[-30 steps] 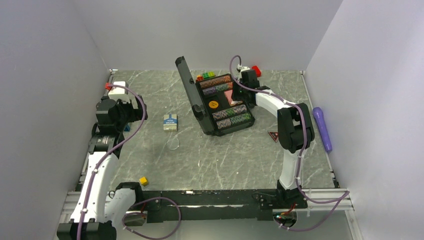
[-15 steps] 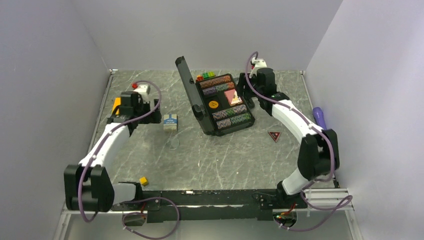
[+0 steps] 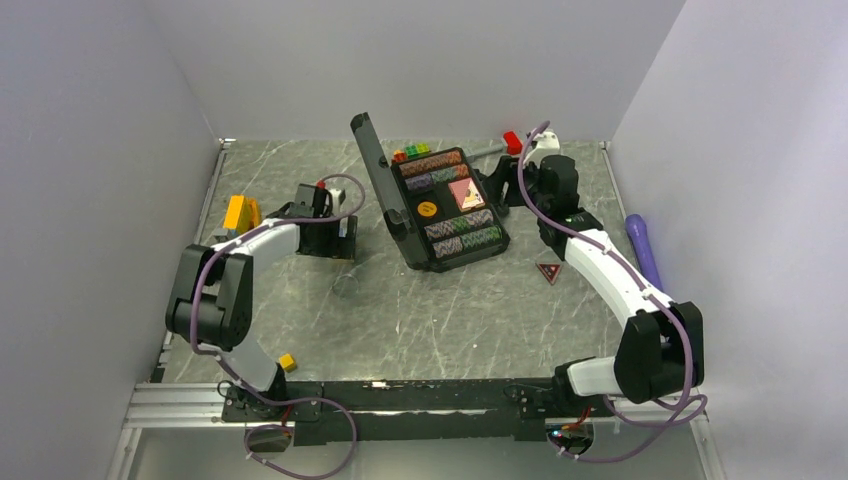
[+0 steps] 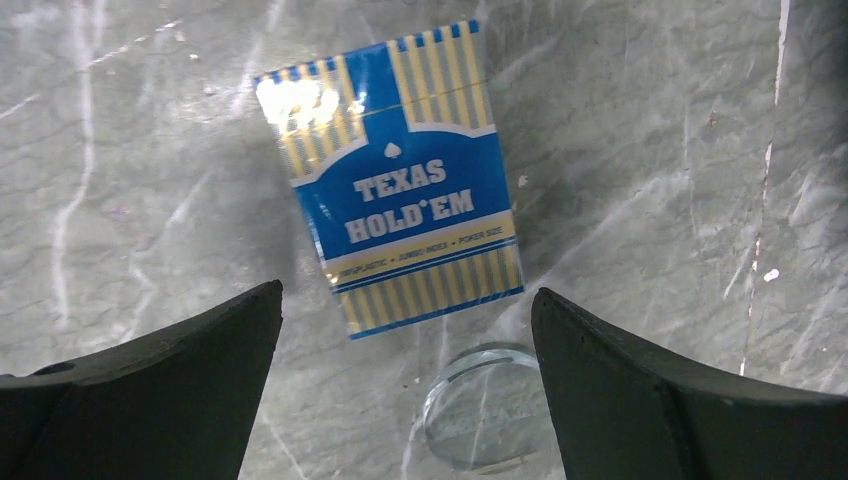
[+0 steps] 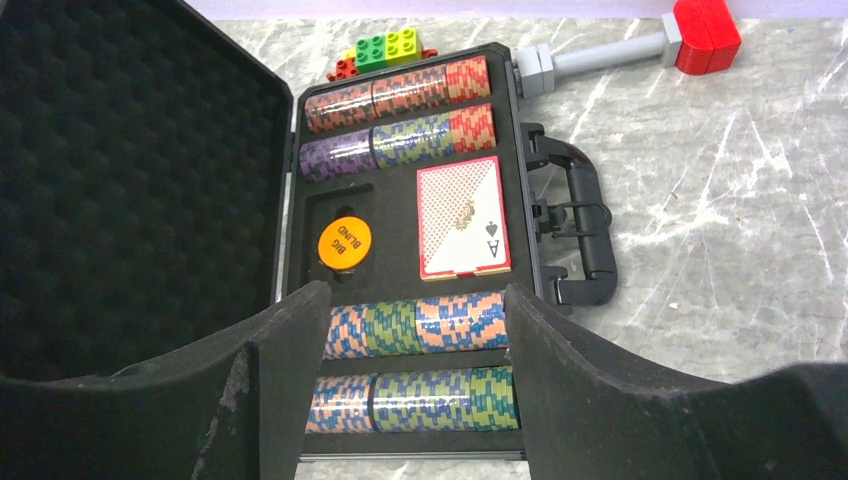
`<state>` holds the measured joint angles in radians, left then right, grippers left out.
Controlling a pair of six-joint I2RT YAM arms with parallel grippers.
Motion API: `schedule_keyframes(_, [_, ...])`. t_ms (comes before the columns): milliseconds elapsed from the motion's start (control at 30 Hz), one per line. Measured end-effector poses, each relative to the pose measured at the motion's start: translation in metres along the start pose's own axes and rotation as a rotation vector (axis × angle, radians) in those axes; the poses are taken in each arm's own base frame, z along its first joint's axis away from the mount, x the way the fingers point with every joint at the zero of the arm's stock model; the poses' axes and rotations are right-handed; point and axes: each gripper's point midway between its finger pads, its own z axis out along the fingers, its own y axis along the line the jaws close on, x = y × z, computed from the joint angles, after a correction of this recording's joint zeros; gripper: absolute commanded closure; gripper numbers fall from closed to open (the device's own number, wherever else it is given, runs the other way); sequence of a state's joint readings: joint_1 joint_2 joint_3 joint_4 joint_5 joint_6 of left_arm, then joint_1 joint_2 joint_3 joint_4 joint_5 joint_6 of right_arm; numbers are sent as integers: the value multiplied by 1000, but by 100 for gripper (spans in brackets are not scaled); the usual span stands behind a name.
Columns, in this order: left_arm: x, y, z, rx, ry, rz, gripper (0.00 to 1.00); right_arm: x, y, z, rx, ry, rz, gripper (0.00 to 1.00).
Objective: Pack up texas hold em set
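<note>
Hovering left gripper: spread wide, empty.
blue deck: just below; light, stiff, glossy; probably best pinched across long edges.
right gripper: spread, empty.

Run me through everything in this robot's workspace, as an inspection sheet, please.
Surface: grey marbled table.
Job's things: black case open, holding chip rows, pink deck and orange marker; blue deck and triangular marker lie outside on the table.
Clutter: yellow cube, purple cylinder, toy bricks and red-headed grey stick behind the case, orange block at left, clear disc beside the blue deck.
Grippers: left gripper open above the blue deck; right gripper open by the case, empty.
Cables: purple cables loop along both arms.
Surroundings: plain pale walls; metal rail at near edge.
</note>
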<state>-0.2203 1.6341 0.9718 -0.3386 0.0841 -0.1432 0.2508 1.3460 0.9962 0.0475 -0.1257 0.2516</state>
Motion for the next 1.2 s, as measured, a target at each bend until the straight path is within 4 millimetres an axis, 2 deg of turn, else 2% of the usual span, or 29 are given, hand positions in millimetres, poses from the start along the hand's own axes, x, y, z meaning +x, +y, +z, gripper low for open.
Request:
schedule_keyframes(267, [3,-17,14,5,32,48,3,6,-7,-1,-2,16,17,31])
schedule_keyframes(500, [-2,-14,24,-29,42,51,16,7,-6,-1,-11,20,23,31])
schedule_keyframes(600, [-3,-12,26,-43,53,47,27,7,-6,-1,-10,20,24,32])
schedule_keyframes(667, [-4,-11,27,-52,61,44,40,7,-7,-1,-10,20,25,32])
schedule_keyframes(800, [-6,-12,27,-54,66,31,79,10,-7,-1,-12,26,26,32])
schedule_keyframes(900, [-6,-12,27,-61,64,21,100,10,-5,-1,-28,31,25,32])
schedule_keyframes(1067, [-6,-5,23,-97,54,23,100,14,0,-3,-58,42,24,32])
schedule_keyframes(1200, [2,2,3,-135,33,25,100,15,8,-7,-107,49,13,32])
